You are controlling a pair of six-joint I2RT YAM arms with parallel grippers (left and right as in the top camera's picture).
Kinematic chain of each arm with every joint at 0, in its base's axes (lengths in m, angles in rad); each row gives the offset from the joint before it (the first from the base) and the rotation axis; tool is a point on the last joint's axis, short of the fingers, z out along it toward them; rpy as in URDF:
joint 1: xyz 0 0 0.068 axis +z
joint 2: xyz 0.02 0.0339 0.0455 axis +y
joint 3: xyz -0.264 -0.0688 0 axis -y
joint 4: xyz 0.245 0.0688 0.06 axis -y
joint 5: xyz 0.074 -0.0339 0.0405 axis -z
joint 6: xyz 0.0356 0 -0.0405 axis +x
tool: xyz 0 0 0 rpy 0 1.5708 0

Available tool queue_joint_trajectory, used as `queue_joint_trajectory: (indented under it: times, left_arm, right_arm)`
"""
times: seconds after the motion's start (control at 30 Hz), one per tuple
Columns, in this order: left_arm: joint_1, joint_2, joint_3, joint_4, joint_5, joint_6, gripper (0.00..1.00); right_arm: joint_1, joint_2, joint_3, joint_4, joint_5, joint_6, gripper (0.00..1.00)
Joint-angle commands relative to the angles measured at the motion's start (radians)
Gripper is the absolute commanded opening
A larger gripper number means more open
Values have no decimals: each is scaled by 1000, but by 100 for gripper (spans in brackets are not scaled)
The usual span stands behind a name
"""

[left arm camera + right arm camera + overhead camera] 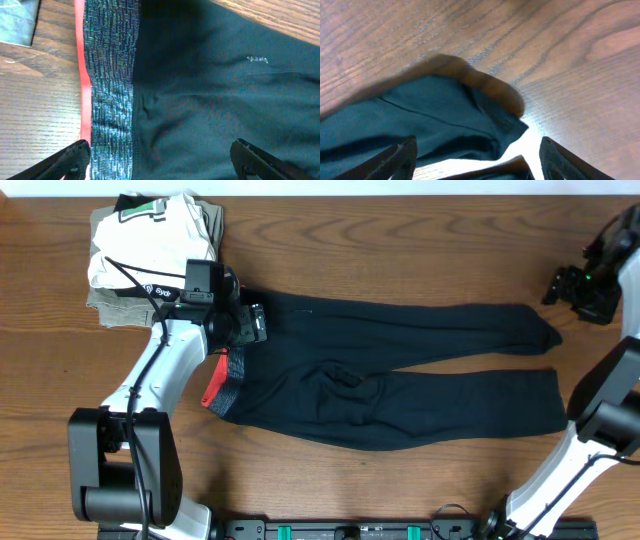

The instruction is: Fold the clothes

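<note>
Wood-grain table, seen from overhead. Far left, rear: stack of folded garments, white and olive, white piece on top.

Left gripper sits over the waist end of the pants, just right of the stack. Fingers spread wide, nothing between them. One tip over the grey waistband by its red lining, the other over black cloth. No contact with the fabric.

Pants lie flat across the middle of the table, waist to the left, both legs running right, rear leg straight, near leg slightly rumpled at the thigh. Small white lettering shows on the black cloth.

Right gripper is at the far right, near the cuff of the rear leg. Fingers spread apart, holding nothing; cuff edge lies on the wood below them
</note>
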Motion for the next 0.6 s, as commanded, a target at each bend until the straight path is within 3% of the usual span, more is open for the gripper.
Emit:
queue_joint_trajectory:
  times: [0.0, 0.23, 0.57]
  left_arm:
    - [3, 10, 2, -3, -2, 2, 91]
    - [3, 10, 2, -7, -2, 2, 91]
    - [3, 10, 2, -12, -2, 2, 91]
  right_arm:
    - [-20, 62, 13, 1, -116, -82, 74]
    - [-29, 148, 13, 21, -153, -117, 73]
    - [-63, 198, 13, 23, -192, -117, 54]
